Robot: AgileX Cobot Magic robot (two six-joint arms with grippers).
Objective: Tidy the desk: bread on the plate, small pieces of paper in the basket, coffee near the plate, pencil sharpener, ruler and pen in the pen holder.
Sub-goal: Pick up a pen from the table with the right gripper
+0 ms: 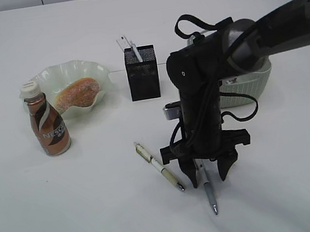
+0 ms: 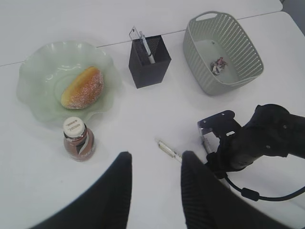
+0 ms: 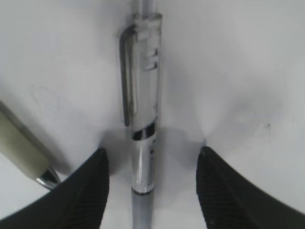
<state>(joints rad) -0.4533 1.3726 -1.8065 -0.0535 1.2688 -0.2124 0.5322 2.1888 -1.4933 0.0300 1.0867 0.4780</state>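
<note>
Exterior view: the right gripper (image 1: 210, 173) straddles a clear pen (image 1: 208, 188) at five o'clock from the pen holder (image 1: 142, 71); pen pickup is in hand, I judge.

Left wrist view: the left gripper (image 2: 153, 164) hangs part-open, empty (bread (image 2: 83, 87) already plated).

Right wrist view: jaws wide, untouching; next, close squarely.

The table (image 1: 100, 216) is a plain white top. On its left side stands the coffee (image 1: 47, 126), upright, just in front of the plate (image 1: 93, 68), which rests flat behind it. The pen holder (image 1: 142, 72) stands near the middle, right of the plate. The basket (image 2: 205, 71) sits further right, apart from the holder. Nearer the front edge lie two pens: a cream one (image 1: 158, 165) at a slant, and a clear one (image 1: 208, 187) just right of it, lying flat and pointing toward the front.
</note>
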